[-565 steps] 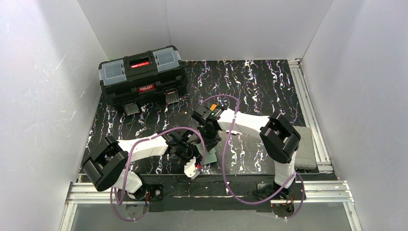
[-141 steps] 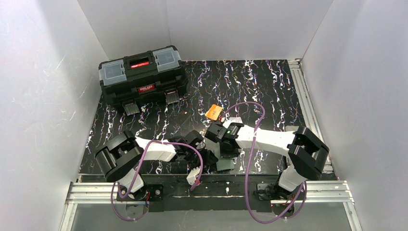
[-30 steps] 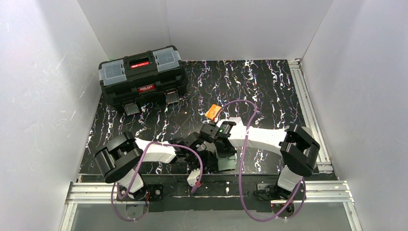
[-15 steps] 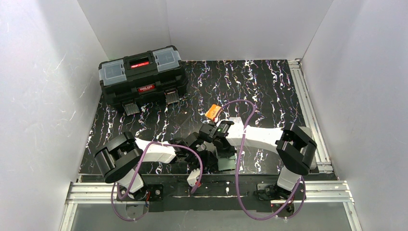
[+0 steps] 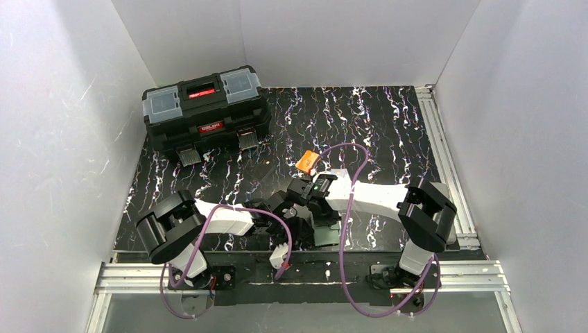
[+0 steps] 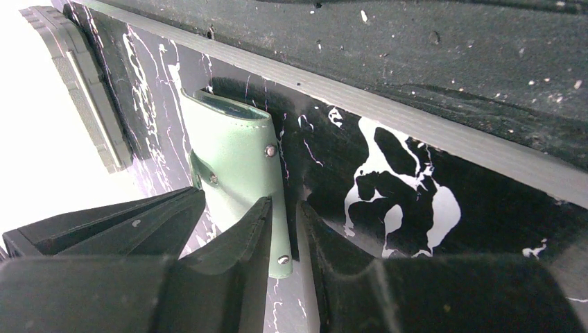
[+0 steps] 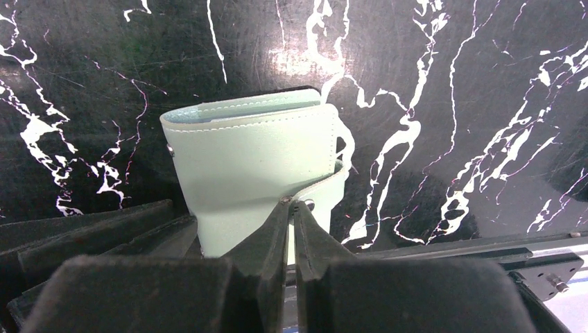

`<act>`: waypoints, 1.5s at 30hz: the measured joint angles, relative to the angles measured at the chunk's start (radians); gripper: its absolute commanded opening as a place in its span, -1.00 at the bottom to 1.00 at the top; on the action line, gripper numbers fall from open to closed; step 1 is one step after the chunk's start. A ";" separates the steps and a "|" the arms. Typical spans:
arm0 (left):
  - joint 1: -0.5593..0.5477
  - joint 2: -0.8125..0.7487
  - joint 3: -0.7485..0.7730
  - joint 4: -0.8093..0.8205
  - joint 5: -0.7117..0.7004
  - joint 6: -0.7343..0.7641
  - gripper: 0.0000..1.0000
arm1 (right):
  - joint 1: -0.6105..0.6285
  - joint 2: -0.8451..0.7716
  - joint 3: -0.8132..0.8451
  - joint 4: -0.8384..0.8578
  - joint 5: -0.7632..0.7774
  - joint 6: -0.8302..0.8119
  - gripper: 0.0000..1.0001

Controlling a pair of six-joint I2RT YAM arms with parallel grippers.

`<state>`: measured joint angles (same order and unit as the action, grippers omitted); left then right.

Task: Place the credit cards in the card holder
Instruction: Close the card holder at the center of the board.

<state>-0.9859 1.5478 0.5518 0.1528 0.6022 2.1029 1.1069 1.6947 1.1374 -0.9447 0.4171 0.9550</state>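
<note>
The mint-green card holder (image 7: 249, 159) lies folded at the near edge of the table; it also shows in the left wrist view (image 6: 236, 159) and in the top view (image 5: 326, 237). My right gripper (image 7: 292, 205) is shut on its snap tab. My left gripper (image 6: 284, 208) is closed on the holder's flap edge from the other side. In the top view both grippers, left (image 5: 295, 225) and right (image 5: 320, 211), meet over the holder. The orange card (image 5: 308, 162) lies on the table behind the right arm. The white card shows partly behind the right arm.
A big black toolbox (image 5: 204, 107) stands at the back left. A grey pad (image 6: 83, 76) lies at the table's right edge. The table's front rail (image 5: 298, 267) runs just beside the holder. White walls enclose the table.
Over the last second the right arm's elbow has shifted slightly left; both grippers stay at the card holder. The orange card has not moved.
</note>
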 measured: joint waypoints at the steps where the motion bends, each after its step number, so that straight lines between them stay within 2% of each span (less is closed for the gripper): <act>1: 0.000 0.000 0.000 0.000 0.000 0.000 -0.59 | 0.000 0.000 -0.001 0.000 0.002 0.003 -0.75; 3: -0.001 0.000 0.000 0.000 -0.001 0.000 -0.59 | 0.000 -0.002 -0.003 0.000 0.004 0.008 -0.77; 7: -0.002 0.000 0.000 0.000 -0.003 0.000 -0.59 | 0.002 -0.012 -0.017 0.002 0.007 0.016 -0.97; 20: -0.005 -0.002 0.000 0.000 -0.008 0.000 -0.60 | -0.003 -0.119 -0.121 0.060 -0.016 0.023 -0.97; 21: -0.005 -0.002 0.000 0.000 -0.008 0.000 -0.60 | -0.005 -0.130 -0.123 0.059 -0.018 0.023 -0.83; 22: -0.005 -0.002 0.000 0.000 -0.008 0.000 -0.60 | -0.006 -0.137 -0.123 0.060 -0.016 0.024 -0.60; 24: -0.005 -0.002 0.000 0.000 -0.009 0.000 -0.60 | -0.007 -0.146 -0.122 0.056 -0.007 0.034 -0.34; 26: -0.005 -0.002 0.000 0.000 -0.009 0.000 -0.60 | -0.008 -0.143 -0.120 0.050 0.000 0.039 -0.20; 29: -0.006 -0.002 0.000 -0.001 -0.010 0.000 -0.60 | -0.008 -0.134 -0.119 0.049 0.001 0.037 -0.17; 35: -0.006 -0.002 0.000 -0.002 -0.011 0.000 -0.60 | -0.002 -0.101 -0.118 0.050 -0.001 0.037 -0.19; 42: -0.006 -0.002 0.000 -0.002 -0.012 0.000 -0.60 | 0.008 -0.076 -0.101 0.049 0.004 0.038 -0.46; 45: -0.006 -0.002 0.000 -0.002 -0.012 0.000 -0.60 | 0.008 -0.076 -0.093 0.046 0.012 0.040 -0.50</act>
<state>-0.9924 1.5455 0.5514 0.1513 0.5903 2.1025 1.1149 1.6184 1.0443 -0.8989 0.4294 0.9951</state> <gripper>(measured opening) 0.197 0.268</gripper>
